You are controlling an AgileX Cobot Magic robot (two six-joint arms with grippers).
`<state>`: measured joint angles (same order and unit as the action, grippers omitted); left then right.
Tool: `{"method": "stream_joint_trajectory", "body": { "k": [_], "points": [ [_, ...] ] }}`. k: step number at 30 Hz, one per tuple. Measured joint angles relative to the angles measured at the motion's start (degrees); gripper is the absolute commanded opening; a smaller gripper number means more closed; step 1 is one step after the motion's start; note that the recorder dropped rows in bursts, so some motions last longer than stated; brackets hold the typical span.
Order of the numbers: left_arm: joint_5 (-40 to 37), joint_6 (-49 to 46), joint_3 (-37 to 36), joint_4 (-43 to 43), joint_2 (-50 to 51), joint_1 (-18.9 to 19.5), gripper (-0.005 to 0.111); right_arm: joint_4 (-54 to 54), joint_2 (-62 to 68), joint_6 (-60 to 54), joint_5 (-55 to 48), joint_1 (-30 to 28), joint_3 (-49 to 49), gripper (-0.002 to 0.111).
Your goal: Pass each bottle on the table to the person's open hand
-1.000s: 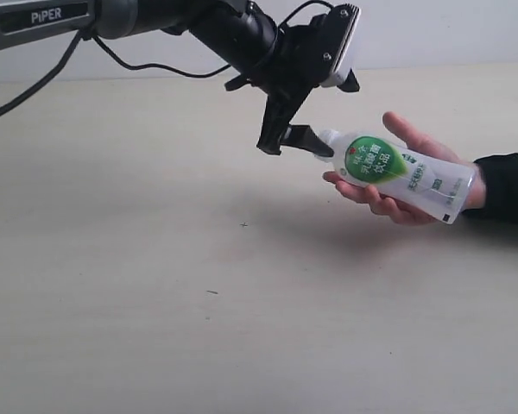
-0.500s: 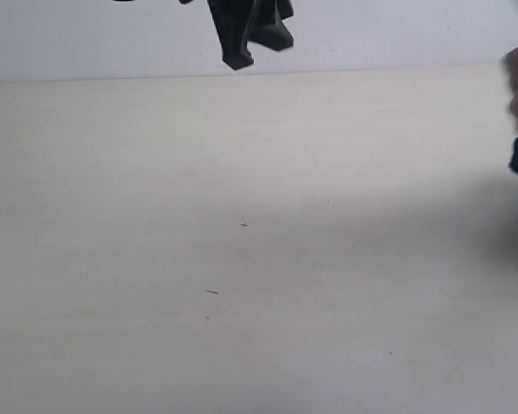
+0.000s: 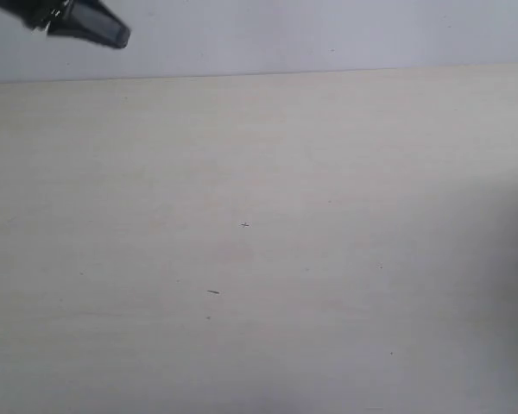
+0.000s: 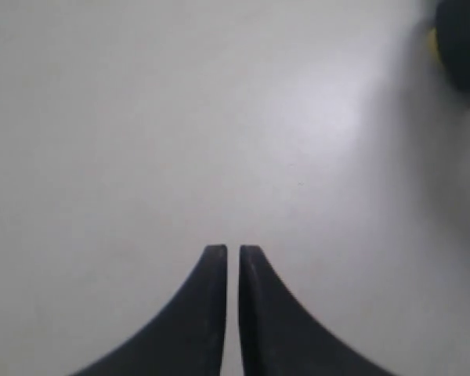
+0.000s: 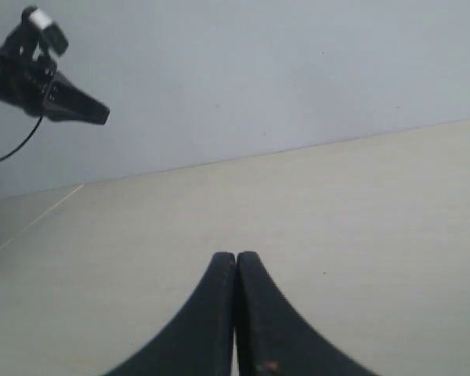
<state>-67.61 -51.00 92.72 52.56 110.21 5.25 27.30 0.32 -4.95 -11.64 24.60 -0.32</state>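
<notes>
Table (image 3: 328,259): wide, flat, pale beige, faint wood grain.

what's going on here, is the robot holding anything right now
Nothing is being handled at this moment. The left gripper sits high at the far left of the exterior view, its fingers close together with nothing between them. The right gripper is shut and empty too, looking out over the table. No bottle and no person's hand shows in any view.
</notes>
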Motion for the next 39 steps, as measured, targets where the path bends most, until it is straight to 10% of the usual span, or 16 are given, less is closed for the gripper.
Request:
{"method": "stream_joint_trajectory", "body": {
  "k": [9, 19, 25, 39],
  "points": [
    [-1.7, -29.1, -34.9, 28.5, -13.0, 13.3, 0.009, 0.0, 0.0, 0.0, 0.0, 0.0, 0.0, 0.000],
    [-1.8, -48.4, -56.6, 45.0, -28.9, 6.5, 0.009, 0.0, 0.0, 0.0, 0.0, 0.0, 0.0, 0.000],
    [-1.9, -48.8, -60.3, 43.0, -32.3, -0.3, 0.009, 0.0, 0.0, 0.0, 0.0, 0.0, 0.0, 0.000],
    [-1.9, -50.5, -60.9, 37.6, -32.5, -0.9, 0.009, 0.0, 0.0, 0.0, 0.0, 0.0, 0.0, 0.000]
  ]
}}
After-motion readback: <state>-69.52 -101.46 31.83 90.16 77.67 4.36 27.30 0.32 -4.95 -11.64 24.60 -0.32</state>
